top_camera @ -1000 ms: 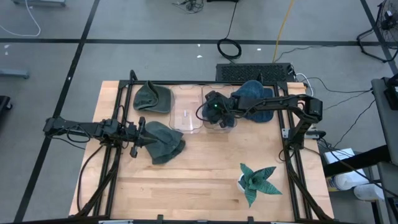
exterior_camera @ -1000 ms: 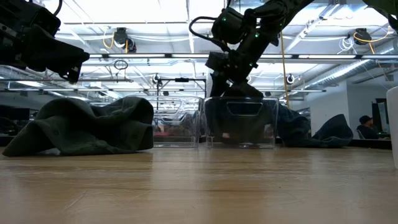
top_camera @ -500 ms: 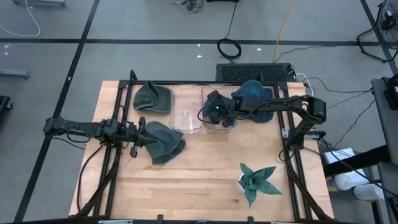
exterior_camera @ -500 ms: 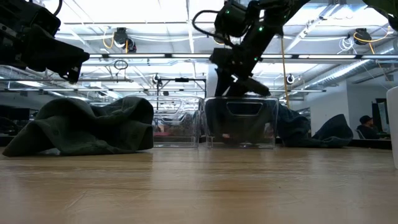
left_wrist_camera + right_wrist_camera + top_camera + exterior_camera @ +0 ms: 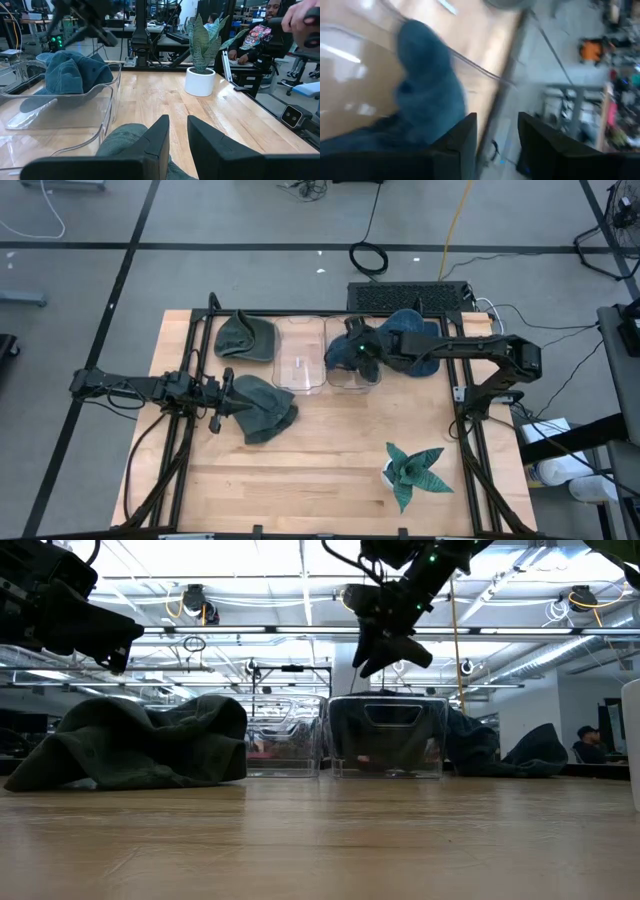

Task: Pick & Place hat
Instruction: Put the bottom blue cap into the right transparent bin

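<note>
Bins first: two clear plastic bins sit side by side near the middle of the tabletop's far edge. The left bin [image 5: 298, 367] looks bare inside, as far as the high view shows. The right bin [image 5: 352, 370] has a blue hat in it.

Hats, counted: four. An olive hat [image 5: 246, 337] lies by the far edge, just left of the left bin. A second green hat [image 5: 262, 408] lies crumpled nearer the left edge, in front of the left bin. A blue hat [image 5: 405, 340] lies by the far edge, just right of the right bin and partly under the right arm; the left wrist view shows the other blue hat heaped in the right bin.

One potted plant [image 5: 412, 471] with striped leaves stands in a white pot near the front right corner.

The left end effector [image 5: 228, 393] hangs clear above the left rim of the crumpled green hat, its fingers [image 5: 155, 142] a narrow gap apart over the green cloth, not pinching the fabric. The right end effector [image 5: 352, 350] hangs above the far part of the right bin, raised clear of its rim in the low view [image 5: 390, 645], fingers partly apart with nothing seen between them
</note>
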